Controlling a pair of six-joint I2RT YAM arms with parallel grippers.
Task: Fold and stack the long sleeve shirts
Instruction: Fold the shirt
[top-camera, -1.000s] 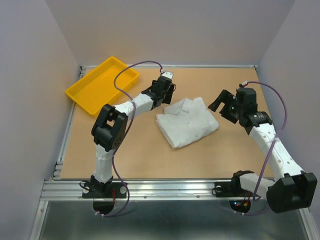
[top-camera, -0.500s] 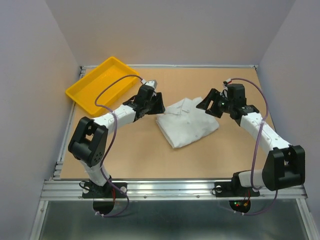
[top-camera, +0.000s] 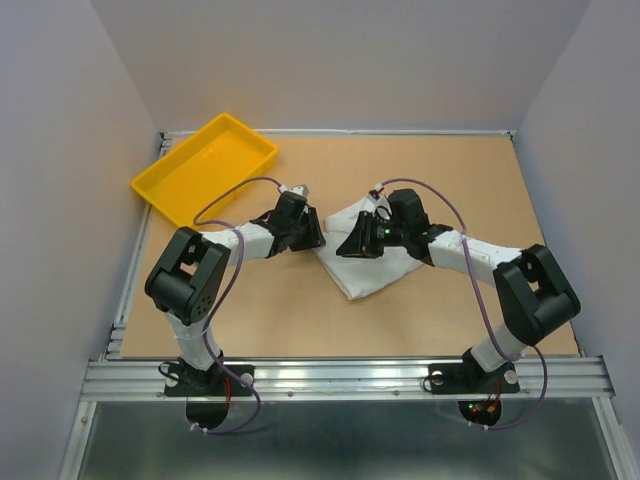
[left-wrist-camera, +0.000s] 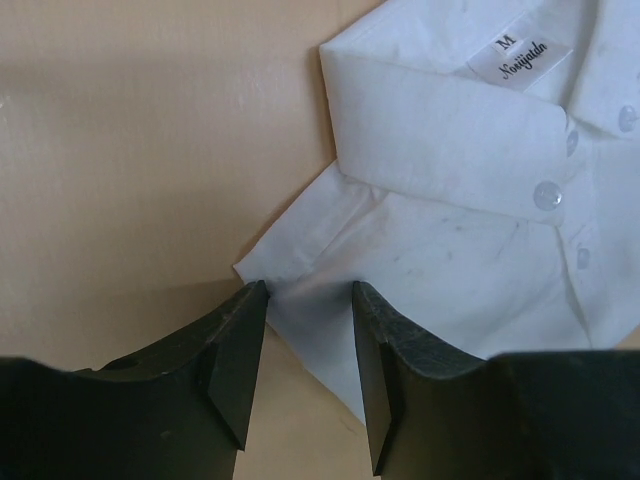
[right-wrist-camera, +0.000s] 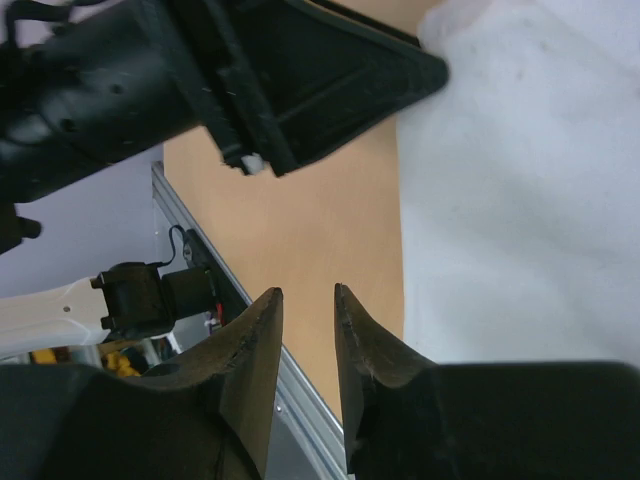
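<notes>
yellow tray (top-camera: 200, 170): well apart, beyond the left end effector (left-wrist-camera: 308, 300)
left end effector: fingers spread, pinching nothing; shirt (left-wrist-camera: 450, 250) corner just ahead of its tips; slide one finger under before closing
shirt: folded on the tabletop (top-camera: 450, 180), under the right end effector, its left corner at the left one
right end effector (right-wrist-camera: 308, 292): narrowly parted, empty, at the shirt's edge; catch all layers together

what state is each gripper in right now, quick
Left gripper: open, shirt edge showing in the gap, not clamped.
Right gripper: open by a narrow gap, holding nothing.
</notes>
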